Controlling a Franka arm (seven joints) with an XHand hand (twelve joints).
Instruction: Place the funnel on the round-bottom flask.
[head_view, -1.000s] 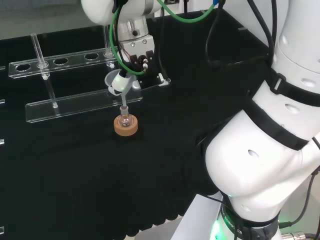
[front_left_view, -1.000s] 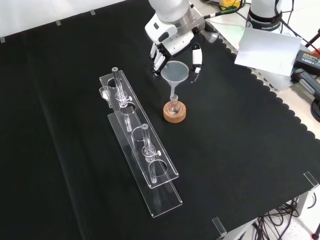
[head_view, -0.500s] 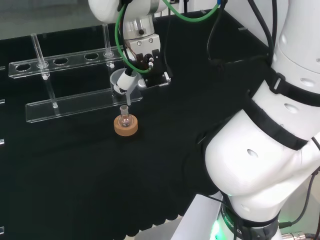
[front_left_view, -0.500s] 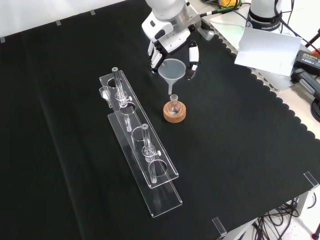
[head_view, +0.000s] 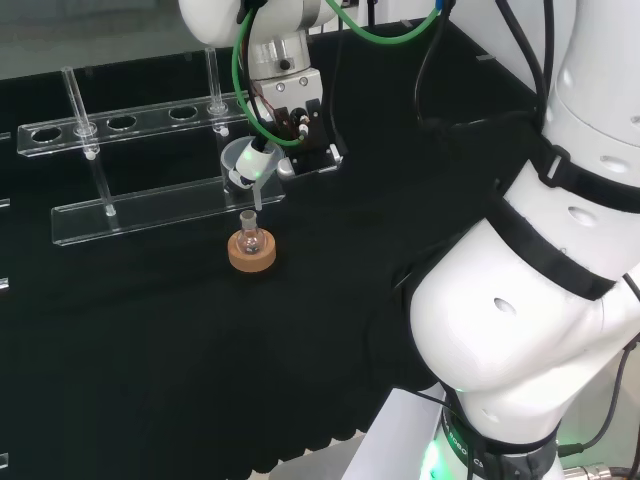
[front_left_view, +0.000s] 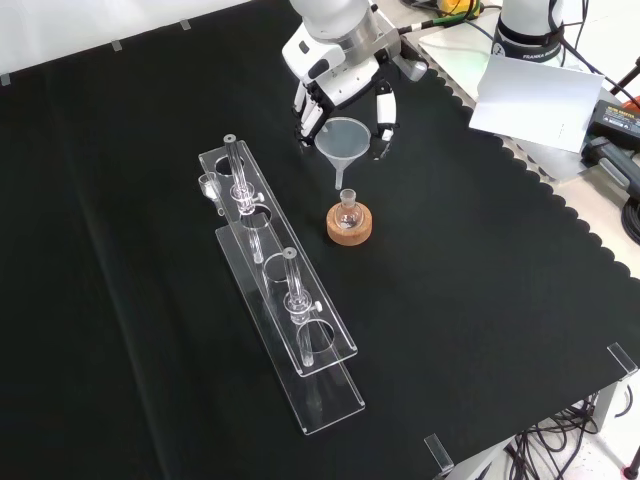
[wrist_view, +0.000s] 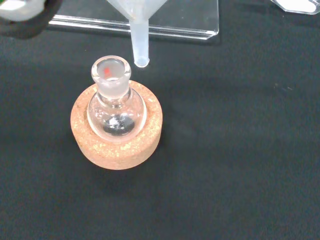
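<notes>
The hand (front_left_view: 345, 78) is shut on a clear plastic funnel (front_left_view: 343, 140), its fingers curled round the cone's rim. The funnel (head_view: 243, 162) hangs tilted over a small round-bottom flask (head_view: 250, 238) that stands upright in a cork ring (head_view: 252, 260). In the front view the stem's tip ends a little above the flask (front_left_view: 348, 210) on its cork ring (front_left_view: 350, 230). In the wrist view the stem (wrist_view: 138, 42) ends just beside the flask's open neck (wrist_view: 111, 70), apart from it.
A long clear plastic rack (front_left_view: 280, 300) with upright rods lies left of the flask in the front view, and behind it in the head view (head_view: 150, 210). In the front view white paper (front_left_view: 530, 95) lies beyond the cloth's scalloped edge at the upper right.
One second ago the funnel's stem was down at the flask's neck. The hand has since moved the funnel sideways and clear of it, and has hardly moved in the last half second.
</notes>
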